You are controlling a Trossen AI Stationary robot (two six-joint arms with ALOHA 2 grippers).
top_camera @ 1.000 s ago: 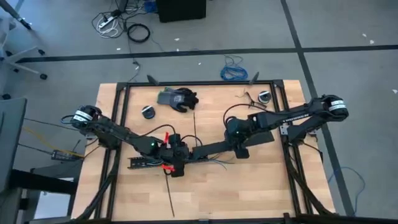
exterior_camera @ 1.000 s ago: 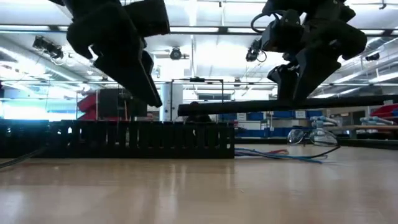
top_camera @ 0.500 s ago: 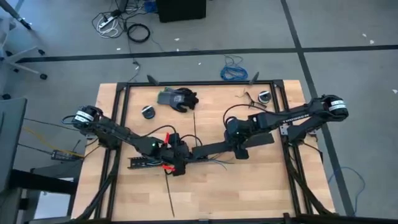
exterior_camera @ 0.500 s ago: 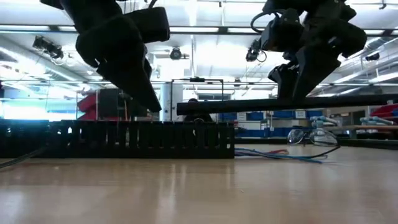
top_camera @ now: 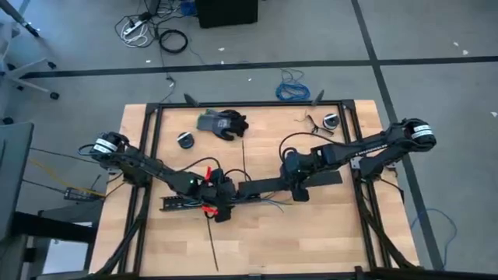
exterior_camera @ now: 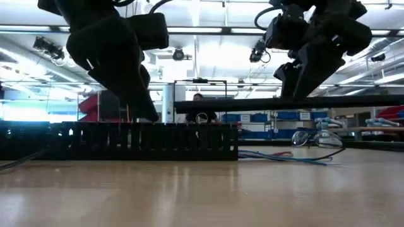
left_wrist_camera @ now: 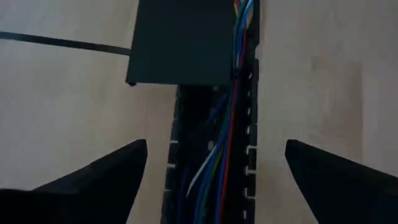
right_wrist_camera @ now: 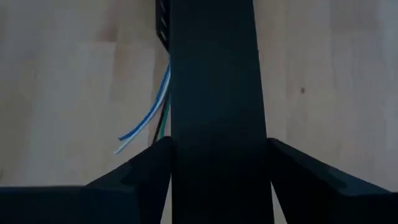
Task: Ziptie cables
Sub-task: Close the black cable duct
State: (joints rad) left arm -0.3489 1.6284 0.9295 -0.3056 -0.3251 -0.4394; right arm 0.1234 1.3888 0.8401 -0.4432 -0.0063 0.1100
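No readable text or labels anywhere.

Counted on the table in the high view: 1 slotted duct (top_camera: 180, 204); 1 flat black bar (top_camera: 261, 187); 1 bundle of cables (top_camera: 274, 204), w/ blue, white and green strands seen; 2 zipties, one (top_camera: 243, 158) nr the table's middle, one (top_camera: 212, 249) twd the near edge; 1 dark glove (top_camera: 222, 123); 2 small round items (top_camera: 185, 140) (top_camera: 331, 121); 2 arms are seen, each w/ 1 gripper: left gripper (top_camera: 221, 204), right gripper (top_camera: 294, 184).

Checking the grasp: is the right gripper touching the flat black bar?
Touching. The right wrist view shows the right gripper clamping the flat black bar between both fingers.
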